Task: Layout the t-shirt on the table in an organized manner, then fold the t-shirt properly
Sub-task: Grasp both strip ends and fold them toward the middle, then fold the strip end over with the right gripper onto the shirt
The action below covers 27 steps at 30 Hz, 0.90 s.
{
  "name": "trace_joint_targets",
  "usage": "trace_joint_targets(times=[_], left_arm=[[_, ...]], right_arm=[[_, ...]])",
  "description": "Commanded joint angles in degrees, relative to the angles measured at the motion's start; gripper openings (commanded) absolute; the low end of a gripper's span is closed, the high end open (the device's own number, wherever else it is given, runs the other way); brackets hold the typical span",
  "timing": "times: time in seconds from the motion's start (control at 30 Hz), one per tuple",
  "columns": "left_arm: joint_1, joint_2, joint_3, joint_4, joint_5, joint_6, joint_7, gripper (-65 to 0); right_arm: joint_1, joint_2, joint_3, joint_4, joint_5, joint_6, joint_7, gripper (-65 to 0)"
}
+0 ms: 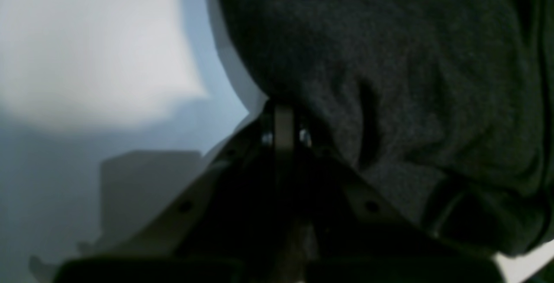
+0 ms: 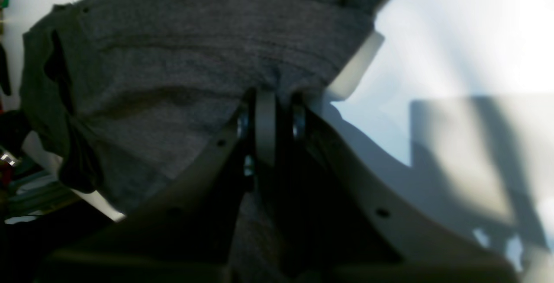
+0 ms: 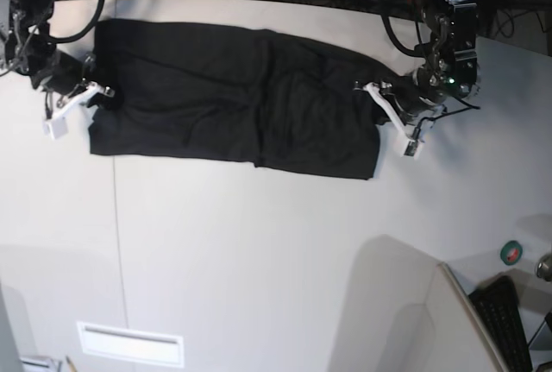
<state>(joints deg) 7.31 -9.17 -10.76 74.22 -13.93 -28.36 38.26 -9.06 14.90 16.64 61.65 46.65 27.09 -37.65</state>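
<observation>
- The t-shirt (image 3: 233, 100) lies spread in a long dark band across the far part of the table (image 3: 259, 260), beyond the thin seam line (image 3: 115, 217) that runs toward you, with wrinkles through its middle and no print showing.
- Your left gripper (image 1: 283, 120) is pressed together on the shirt's edge at the end farthest from the seam line; the cloth (image 1: 389, 79) bunches right at the closed tips.
- Your right gripper (image 2: 266, 114) sits at the shirt's end nearest the seam line, jaws drawn in around a fold of fabric (image 2: 173, 58), though how much cloth is between them is hard to tell.
- If that right-hand pinch is shallow, any pull away from the seam line could strip the hem out and leave that end slumped.
- If each claw holds more than one layer, lifting may drag the layer beneath and fold the shirt crooked.
- If the two arms pull unevenly, the middle wrinkles could tighten into a twist rather than smooth out.
- The far hem lies near the table's curved back edge; carry it farther that way and it may slide off.
</observation>
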Motion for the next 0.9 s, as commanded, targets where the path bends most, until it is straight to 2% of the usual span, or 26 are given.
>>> trace_joint_targets(times=[0.0,0.2,0.33,0.47,0.57,0.67,0.87], left_arm=[[0.29,0.07,1.05,0.11,0.62,-0.08,1.96,-65.0],[-0.32,4.55,4.04,0.29,0.97,-0.08,1.96,-65.0],[-0.32,4.82,5.45,1.17,0.97,-0.08,1.96,-65.0],[0.29,4.47,5.45,6.27,0.88,-0.08,2.31,-65.0],[1.96,2.80,5.36,9.78,0.79,-0.08,2.31,-65.0],[2.93,0.95,4.65,11.02,0.88,0.01,2.31,-65.0],[4.07,0.33,-4.31,10.58,1.05,0.01,2.31,-65.0]], right_arm=[[0.31,1.50,0.19,0.46,-1.60,-1.20,-0.37,-65.0],[0.58,4.40,0.19,5.30,-1.60,-1.64,-1.08,-65.0],[0.58,5.63,0.10,11.36,-1.60,-7.97,-4.59,-65.0],[-1.18,5.46,0.10,20.77,-1.69,-11.05,-8.20,-65.0],[-1.97,4.66,0.10,27.80,-1.69,-15.09,-11.80,-65.0],[-2.85,2.47,0.02,34.13,-1.69,-18.43,-14.62,-65.0],[-3.91,-3.25,0.02,42.75,-1.69,-18.87,-21.21,-65.0]])
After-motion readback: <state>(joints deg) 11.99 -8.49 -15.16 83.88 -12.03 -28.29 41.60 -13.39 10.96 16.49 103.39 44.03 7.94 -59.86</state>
